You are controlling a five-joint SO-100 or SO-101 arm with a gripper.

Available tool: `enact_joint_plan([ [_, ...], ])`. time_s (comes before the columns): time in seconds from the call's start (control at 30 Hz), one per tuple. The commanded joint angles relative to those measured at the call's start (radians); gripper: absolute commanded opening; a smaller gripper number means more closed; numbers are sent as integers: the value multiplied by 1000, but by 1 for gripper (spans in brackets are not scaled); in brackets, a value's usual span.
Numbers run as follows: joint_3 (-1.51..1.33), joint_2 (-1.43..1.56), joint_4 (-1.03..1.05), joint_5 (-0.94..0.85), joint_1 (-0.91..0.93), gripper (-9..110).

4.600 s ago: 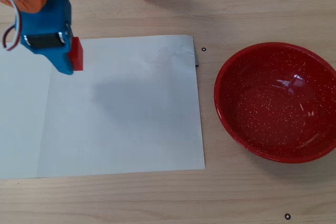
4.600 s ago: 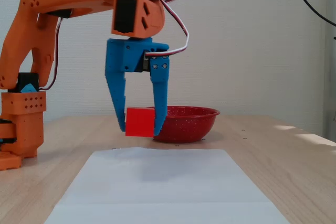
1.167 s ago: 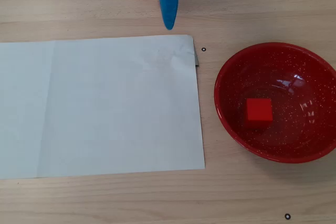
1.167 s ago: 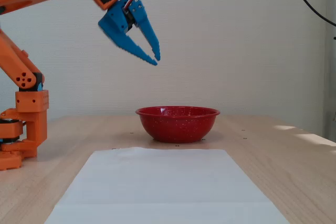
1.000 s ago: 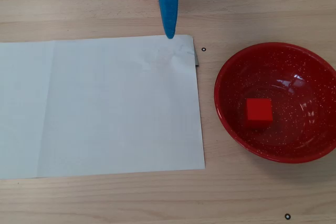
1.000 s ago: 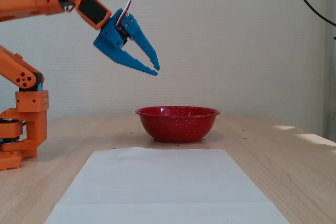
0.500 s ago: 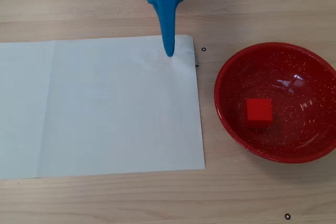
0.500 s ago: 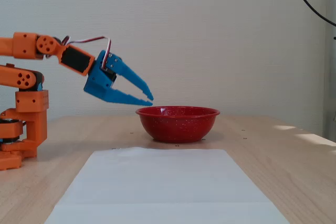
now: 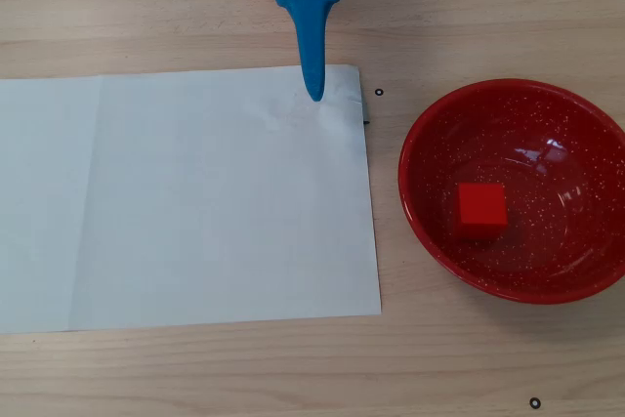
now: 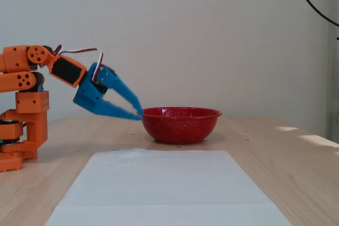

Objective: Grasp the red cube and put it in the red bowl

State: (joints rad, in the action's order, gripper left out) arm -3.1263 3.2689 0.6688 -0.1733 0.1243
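Note:
The red cube (image 9: 481, 208) lies inside the red bowl (image 9: 426, 129), a little below its middle, with nothing touching it. In the fixed view the wall of the red bowl (image 10: 180, 126) hides the cube. My blue gripper (image 9: 314, 95) points out over the top right corner of the paper, well left of the bowl. From the side, my gripper (image 10: 140, 115) is low and tilted down, its tips drawn together just left of the bowl's rim. Nothing is held between the fingers.
A white sheet of paper (image 9: 195, 192) covers the left and middle of the wooden table. The orange robot base (image 10: 22, 130) stands at the far edge, at the left in the fixed view. Small black marks (image 9: 534, 402) dot the table.
The cube, held over the paper at first, now rests in the bowl. In the last second the empty gripper has swung down from high above to just over the table and drawn back toward the base.

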Motion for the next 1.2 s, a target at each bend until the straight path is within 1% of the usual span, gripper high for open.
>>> enact_joint_plan([
  [0.0, -14, 26, 49, -31, -41, 0],
  [0.1, -14, 26, 146, -14, -46, 0],
  [0.23, -14, 26, 242, -38, -74, 0],
  [1.17, -14, 23, 253, -25, -66, 0],
])
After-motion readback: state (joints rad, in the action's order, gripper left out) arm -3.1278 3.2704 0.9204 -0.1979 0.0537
